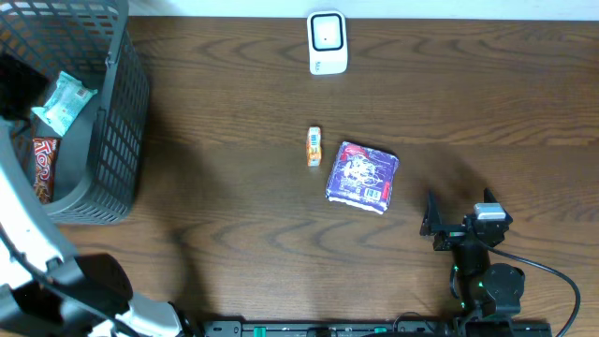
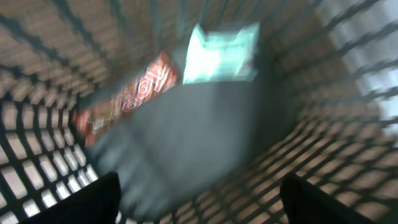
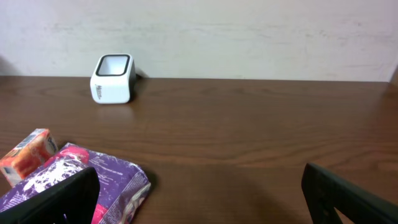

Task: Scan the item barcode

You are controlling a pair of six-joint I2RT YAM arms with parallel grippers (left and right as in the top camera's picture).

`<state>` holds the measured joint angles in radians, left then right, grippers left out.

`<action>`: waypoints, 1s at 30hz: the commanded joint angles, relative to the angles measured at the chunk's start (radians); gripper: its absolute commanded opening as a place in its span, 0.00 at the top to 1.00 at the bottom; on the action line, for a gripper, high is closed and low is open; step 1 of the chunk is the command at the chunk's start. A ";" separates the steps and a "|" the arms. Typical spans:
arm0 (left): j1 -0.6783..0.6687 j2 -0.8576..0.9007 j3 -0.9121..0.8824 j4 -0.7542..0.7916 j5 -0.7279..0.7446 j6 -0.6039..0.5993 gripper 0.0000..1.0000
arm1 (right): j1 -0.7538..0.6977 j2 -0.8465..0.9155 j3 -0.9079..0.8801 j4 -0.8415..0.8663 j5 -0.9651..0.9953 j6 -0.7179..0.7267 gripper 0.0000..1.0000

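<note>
Crinkly purple pouch (image 1: pixel 363 176) lies at centre, boxy white scanner (image 1: pixel 328 43) at 12 o'clock. Inside the mesh basket (image 1: pixel 120 131) at 10 o'clock the left gripper (image 2: pixel 199 202) gapes empty; right gripper (image 3: pixel 199 193), at 3 o'clock, is released.

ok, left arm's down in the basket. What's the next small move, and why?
Probably lift the left gripper straight out of the basket: it is open and empty over the teal packet and red bar, while the purple packet and orange box lie on the table near the scanner.
</note>
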<state>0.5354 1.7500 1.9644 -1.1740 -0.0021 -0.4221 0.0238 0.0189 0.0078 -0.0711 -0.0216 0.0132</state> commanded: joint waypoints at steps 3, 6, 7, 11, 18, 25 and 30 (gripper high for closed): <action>-0.005 0.045 -0.011 -0.091 0.043 -0.003 0.42 | 0.008 -0.003 -0.002 -0.003 0.005 -0.007 0.01; -0.002 0.040 -0.010 -0.121 0.042 -0.003 0.64 | 0.008 -0.003 -0.002 -0.003 0.005 -0.007 0.01; 0.000 0.036 -0.010 -0.130 0.042 -0.003 0.71 | 0.008 -0.003 -0.002 -0.003 0.005 -0.007 0.01; 0.021 0.024 -0.010 -0.223 -0.037 -0.071 0.92 | 0.008 -0.003 -0.002 -0.003 0.005 -0.007 0.01; 0.107 0.017 -0.010 -0.407 -0.269 -0.352 0.92 | 0.008 -0.003 -0.002 -0.003 0.005 -0.007 0.01; 0.187 0.014 -0.013 -0.466 -0.269 -0.364 0.92 | 0.008 -0.003 -0.002 -0.003 0.005 -0.007 0.01; 0.200 0.013 -0.015 -0.515 -0.261 -0.404 0.93 | 0.008 -0.003 -0.002 -0.003 0.005 -0.007 0.01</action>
<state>0.7219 1.7866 1.9511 -1.6115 -0.2348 -0.7822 0.0238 0.0189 0.0078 -0.0711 -0.0216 0.0132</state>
